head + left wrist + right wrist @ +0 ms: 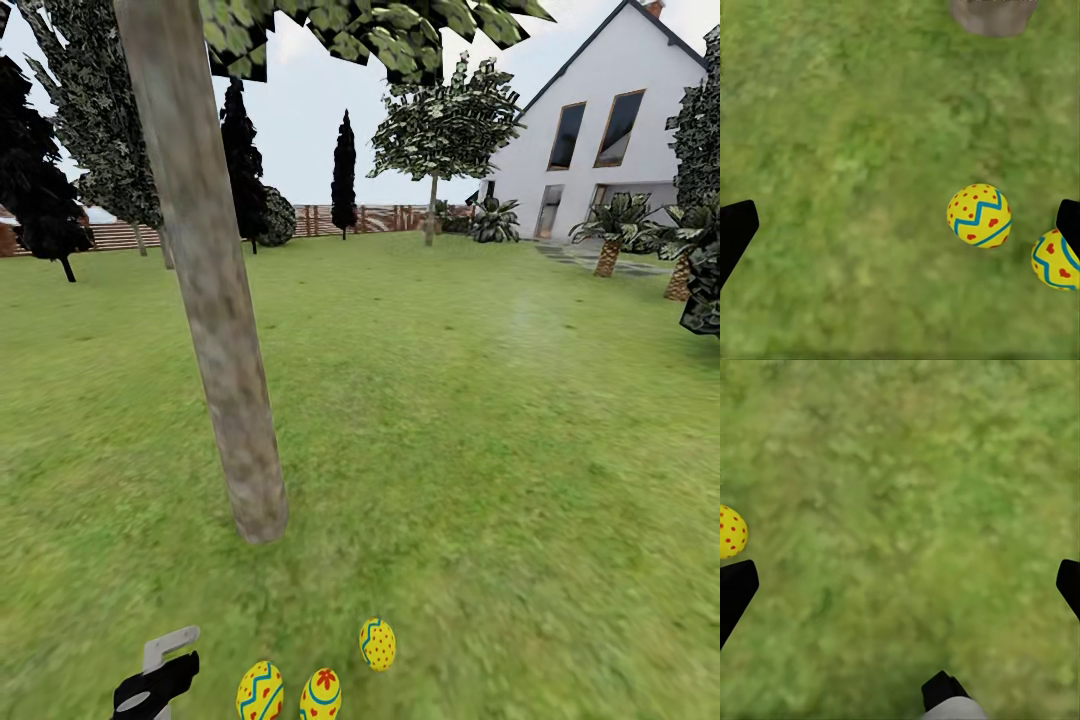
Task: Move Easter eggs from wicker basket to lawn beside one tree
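Observation:
Three yellow Easter eggs lie on the lawn [450, 450] in front of the tree [215, 300]: one with blue zigzags [260, 692], one with a red flower [321, 695] and a dotted one [377, 643]. My left gripper [155, 685] hovers just left of them. In the left wrist view it [900, 225] is open over bare grass, with one egg [979, 215] between the fingers, another egg [1057, 259] by one fingertip, and the trunk's foot [991, 15] beyond. My right gripper [900, 589] is open above grass, a dotted egg [731, 531] near one fingertip. The wicker basket is out of view.
A wide stretch of grass runs behind the tree to a brown slat fence [340, 220] with dark cypress-like trees [344, 170]. A thin-trunked leafy tree [440, 140] and a white house [610, 130] with palm shrubs [612, 235] stand at the right. A black-and-white robot part [949, 701] shows near my right gripper.

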Robot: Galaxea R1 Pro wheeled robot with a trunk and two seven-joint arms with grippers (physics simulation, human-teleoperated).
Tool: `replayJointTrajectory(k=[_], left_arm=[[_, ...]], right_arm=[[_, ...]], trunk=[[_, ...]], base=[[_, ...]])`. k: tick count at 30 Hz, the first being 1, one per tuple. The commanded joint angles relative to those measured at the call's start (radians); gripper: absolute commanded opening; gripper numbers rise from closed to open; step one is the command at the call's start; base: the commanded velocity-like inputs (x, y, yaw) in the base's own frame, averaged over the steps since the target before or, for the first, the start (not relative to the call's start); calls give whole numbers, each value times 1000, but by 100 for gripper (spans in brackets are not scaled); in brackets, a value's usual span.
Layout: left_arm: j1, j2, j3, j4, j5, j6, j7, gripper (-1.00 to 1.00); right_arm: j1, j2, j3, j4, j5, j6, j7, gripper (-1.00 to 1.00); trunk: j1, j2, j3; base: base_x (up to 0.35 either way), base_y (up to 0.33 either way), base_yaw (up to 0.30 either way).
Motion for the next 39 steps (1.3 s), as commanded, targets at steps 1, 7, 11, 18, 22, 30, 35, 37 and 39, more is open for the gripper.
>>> replayJointTrajectory(k=[1, 7, 11, 18, 22, 30, 35, 37, 39], left_arm=[[-1, 0, -9, 0, 7, -3, 5, 100], [-1, 0, -9, 0, 6, -1, 4, 100], [-1, 1, -9, 0, 6, 0, 4, 100], [-1, 1, -9, 75, 5, -1, 3, 100], [34, 2, -10, 97, 6, -1, 3, 100], [87, 3, -12, 105, 5, -17, 2, 100], [102, 3, -12, 105, 5, -31, 1, 100], [104, 3, -12, 106, 5, -33, 1, 100], [106, 2, -12, 106, 5, -34, 1, 100]], right_arm=[[0, 0, 1, -1, -11, 0, -3, 100], [0, 0, 1, -1, -11, 0, -3, 100], [0, 1, 1, -1, -12, 0, -3, 100], [0, -1, 34, -2, -9, 0, -1, 100], [0, 0, 51, -2, -8, 0, -1, 100], [0, 0, 80, 54, -6, -2, -1, 100], [0, -1, 107, 75, -5, -16, -1, 100], [0, -1, 110, 77, -5, -18, -1, 100], [0, -1, 111, 79, -6, -19, -1, 100]], trunk=[[-4, 6, 2], [-27, 48, 21], [-42, 76, 33], [-69, 125, 55], [-84, 153, 68], [-115, 209, 93], [-134, 244, 108], [-142, 258, 115], [-149, 272, 121]], base=[[0, 0, 0], [0, 0, 0], [0, 0, 0], [0, 0, 0], [0, 0, 0], [0, 0, 0], [0, 0, 0], [0, 0, 0], [0, 0, 0]])
